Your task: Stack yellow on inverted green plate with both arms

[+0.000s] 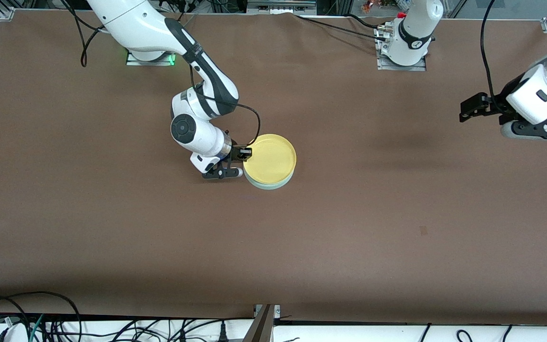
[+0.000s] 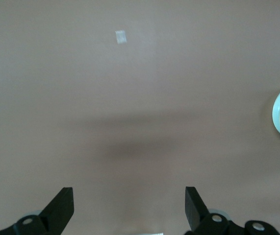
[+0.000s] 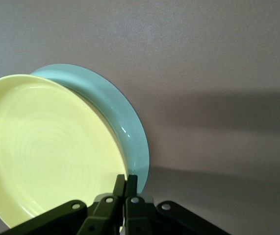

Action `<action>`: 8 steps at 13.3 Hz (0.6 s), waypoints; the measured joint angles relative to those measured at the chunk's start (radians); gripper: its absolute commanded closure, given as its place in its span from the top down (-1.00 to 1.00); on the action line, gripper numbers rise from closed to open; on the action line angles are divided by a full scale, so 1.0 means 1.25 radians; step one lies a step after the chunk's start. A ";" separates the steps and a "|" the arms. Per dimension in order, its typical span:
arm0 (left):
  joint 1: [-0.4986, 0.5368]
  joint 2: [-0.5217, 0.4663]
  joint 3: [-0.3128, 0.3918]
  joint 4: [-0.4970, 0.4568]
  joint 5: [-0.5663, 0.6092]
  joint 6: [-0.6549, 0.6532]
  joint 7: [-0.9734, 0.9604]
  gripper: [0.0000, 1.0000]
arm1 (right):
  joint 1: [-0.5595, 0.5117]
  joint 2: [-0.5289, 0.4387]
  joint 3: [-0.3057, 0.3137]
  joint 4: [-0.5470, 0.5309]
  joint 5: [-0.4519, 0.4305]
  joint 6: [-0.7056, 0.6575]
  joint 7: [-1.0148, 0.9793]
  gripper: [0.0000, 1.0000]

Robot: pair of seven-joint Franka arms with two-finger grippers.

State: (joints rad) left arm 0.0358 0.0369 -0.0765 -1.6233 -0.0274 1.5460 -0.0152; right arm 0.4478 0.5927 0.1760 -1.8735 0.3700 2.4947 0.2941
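The yellow plate (image 1: 271, 158) lies right way up on the pale green plate (image 1: 268, 184), which lies on the table near its middle and shows only as a thin rim under it. My right gripper (image 1: 245, 155) is at the yellow plate's edge on the side toward the right arm's end of the table. In the right wrist view the right gripper (image 3: 125, 182) is shut on the rim of the yellow plate (image 3: 41, 152), with the green plate (image 3: 125, 122) under it. My left gripper (image 1: 465, 110) waits open and empty in the air over the left arm's end of the table; its wrist view (image 2: 130, 196) shows bare table between the fingers.
The brown table (image 1: 349, 213) carries a small pale tape mark (image 2: 120, 36) and a faint spot (image 1: 423, 230). The arm bases (image 1: 401, 57) stand along the edge farthest from the front camera. Cables (image 1: 55, 323) lie along the nearest edge.
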 measured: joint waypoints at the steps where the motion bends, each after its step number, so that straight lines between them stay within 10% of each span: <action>1: 0.020 0.005 0.001 0.001 0.000 0.019 0.007 1.00 | 0.000 0.000 0.000 0.000 0.000 0.000 0.000 -1.00; 3: 0.052 0.030 0.001 0.017 -0.004 0.034 0.050 1.00 | 0.000 0.000 -0.001 0.000 0.000 0.000 0.000 -1.00; 5: 0.065 0.050 0.002 0.041 -0.006 0.035 0.066 1.00 | 0.000 0.000 -0.002 -0.001 0.000 0.001 0.000 0.96; 8: 0.066 0.051 -0.004 0.064 0.000 -0.033 0.072 1.00 | -0.002 -0.001 -0.012 0.002 0.000 0.007 0.000 1.00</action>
State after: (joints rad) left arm 0.1181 0.1004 -0.0815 -1.5438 -0.0271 1.5045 0.0746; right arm 0.4448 0.5909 0.1605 -1.8708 0.3700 2.5034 0.2947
